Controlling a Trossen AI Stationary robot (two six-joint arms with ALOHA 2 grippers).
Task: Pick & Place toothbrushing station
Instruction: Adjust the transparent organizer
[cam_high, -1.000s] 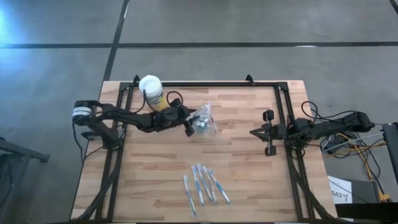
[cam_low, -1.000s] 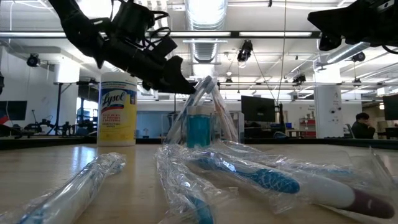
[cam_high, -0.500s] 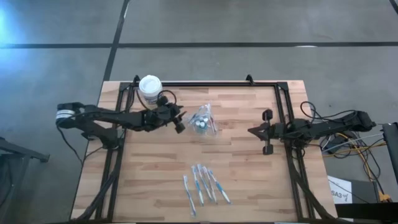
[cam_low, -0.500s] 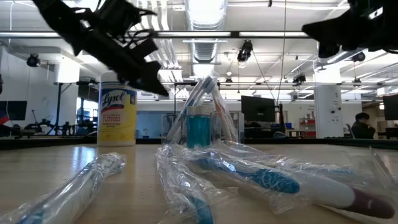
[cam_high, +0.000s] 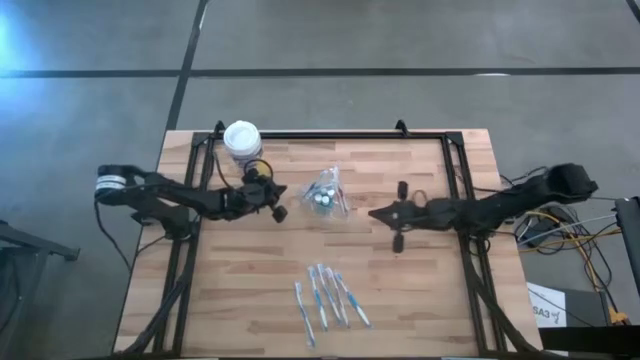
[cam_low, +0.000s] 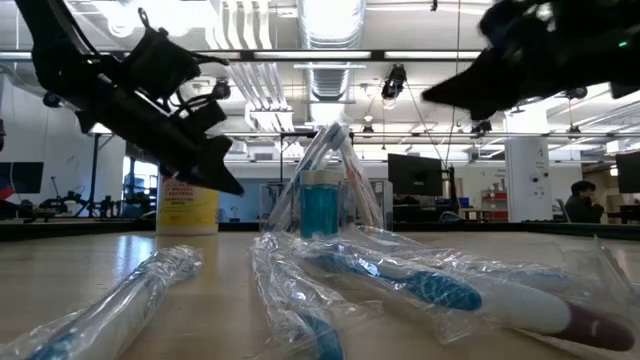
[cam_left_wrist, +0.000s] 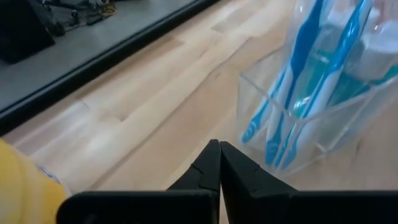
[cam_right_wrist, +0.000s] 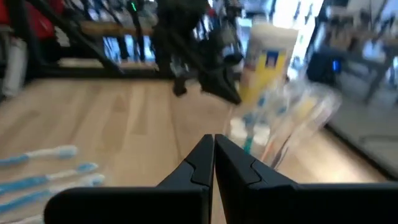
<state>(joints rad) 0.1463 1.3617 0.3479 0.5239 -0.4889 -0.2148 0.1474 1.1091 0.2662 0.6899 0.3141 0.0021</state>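
Observation:
The toothbrushing station (cam_high: 325, 192), a small clear holder with blue and white toothbrushes standing in it, rests upright on the wooden table near its middle; it also shows in the low view (cam_low: 322, 200) and the left wrist view (cam_left_wrist: 311, 106). My left gripper (cam_high: 280, 210) is shut and empty, a short way to the table's left of the holder (cam_left_wrist: 219, 149). My right gripper (cam_high: 372, 213) is shut and empty too, on the holder's right, pointing at it (cam_right_wrist: 213, 140).
A yellow canister with a white lid (cam_high: 241, 140) stands at the far left, just behind my left arm. Several wrapped toothbrushes (cam_high: 325, 297) lie loose near the front edge. A dark frame (cam_high: 455, 160) runs along the table's sides and back.
My left gripper has drawn back from the holder toward the table's left edge and has shut with nothing in it. My right gripper has moved toward the table's left, closer to the holder, staying shut. The holder has kept its place.

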